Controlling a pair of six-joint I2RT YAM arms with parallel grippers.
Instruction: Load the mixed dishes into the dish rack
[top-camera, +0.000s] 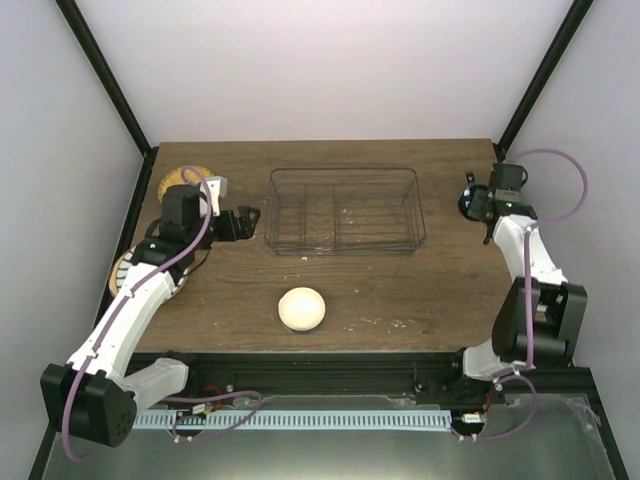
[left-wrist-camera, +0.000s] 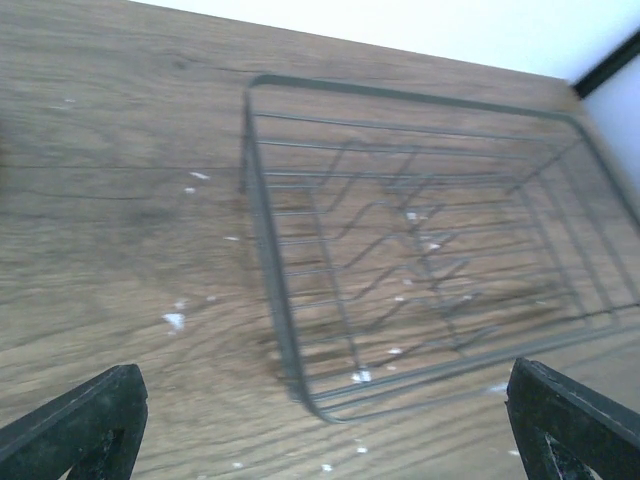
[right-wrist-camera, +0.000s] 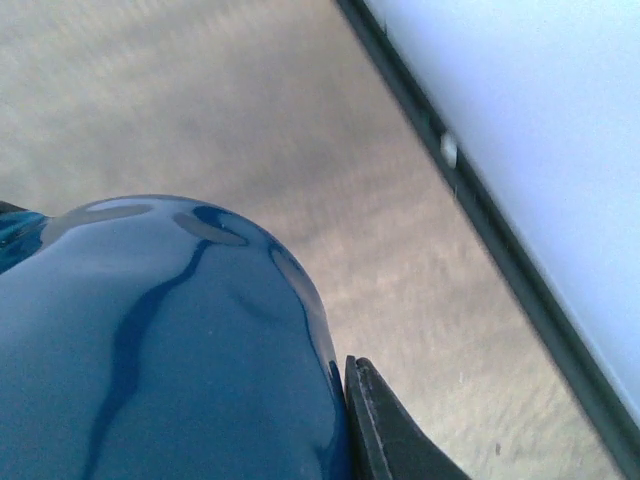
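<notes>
The wire dish rack (top-camera: 345, 210) stands at the back middle of the table with nothing in it. My left gripper (top-camera: 250, 220) hovers open just left of it; in the left wrist view the rack's near corner (left-wrist-camera: 300, 390) lies between the spread fingers (left-wrist-camera: 80, 430). A small cream bowl (top-camera: 302, 309) sits in front of the rack. An orange-yellow plate (top-camera: 180, 181) and a white striped plate (top-camera: 120, 272) lie at the left edge, partly hidden by the left arm. My right gripper (top-camera: 472, 201) is shut on the dark blue cup (right-wrist-camera: 160, 340) at the right edge, one finger (right-wrist-camera: 385, 430) pressed against its side.
The black frame post (top-camera: 535, 85) and the white wall stand close behind the right gripper. The table's right edge rail (right-wrist-camera: 480, 210) runs beside the cup. White crumbs dot the wood around the rack.
</notes>
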